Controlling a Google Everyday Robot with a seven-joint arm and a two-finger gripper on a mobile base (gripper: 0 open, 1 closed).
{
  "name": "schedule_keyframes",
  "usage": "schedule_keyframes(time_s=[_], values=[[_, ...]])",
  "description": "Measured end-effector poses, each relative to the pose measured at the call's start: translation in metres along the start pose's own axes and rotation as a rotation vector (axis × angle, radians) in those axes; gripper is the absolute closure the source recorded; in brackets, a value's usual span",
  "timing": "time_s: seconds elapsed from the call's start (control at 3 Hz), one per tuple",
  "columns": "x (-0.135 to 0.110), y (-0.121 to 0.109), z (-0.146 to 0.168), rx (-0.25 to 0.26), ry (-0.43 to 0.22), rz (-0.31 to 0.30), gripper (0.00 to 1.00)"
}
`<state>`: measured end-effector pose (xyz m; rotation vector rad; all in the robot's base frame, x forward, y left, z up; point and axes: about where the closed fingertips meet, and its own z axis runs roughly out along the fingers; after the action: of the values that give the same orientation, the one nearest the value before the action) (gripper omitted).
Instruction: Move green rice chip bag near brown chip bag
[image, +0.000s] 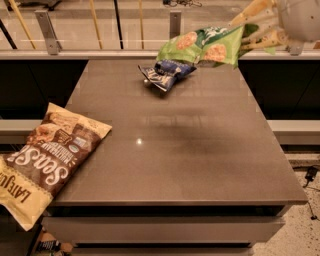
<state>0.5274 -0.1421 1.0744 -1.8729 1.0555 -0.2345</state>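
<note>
A brown desk (175, 150) seen from above its near edge. At the far right corner the robot's gripper (250, 33) reaches in from the upper right, its pale fingers (260, 36) grasping the right end of the green rice chip bag (202, 46). The bag hangs in the air over the far edge, stretched out sideways to the left. Just below its left end a small dark-blue snack bag (167, 74) lies crumpled on the desk. The brown chip bag (50, 160) lies well apart at the near left corner – flat, slanted, its lower yellow end drooping past the left edge.
</note>
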Motion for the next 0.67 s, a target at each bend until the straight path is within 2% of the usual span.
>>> schedule_keyframes(time_s=[0.67], values=[[-0.027, 0.051, 0.02, 0.021, -0.072, -0.011, 1.0]])
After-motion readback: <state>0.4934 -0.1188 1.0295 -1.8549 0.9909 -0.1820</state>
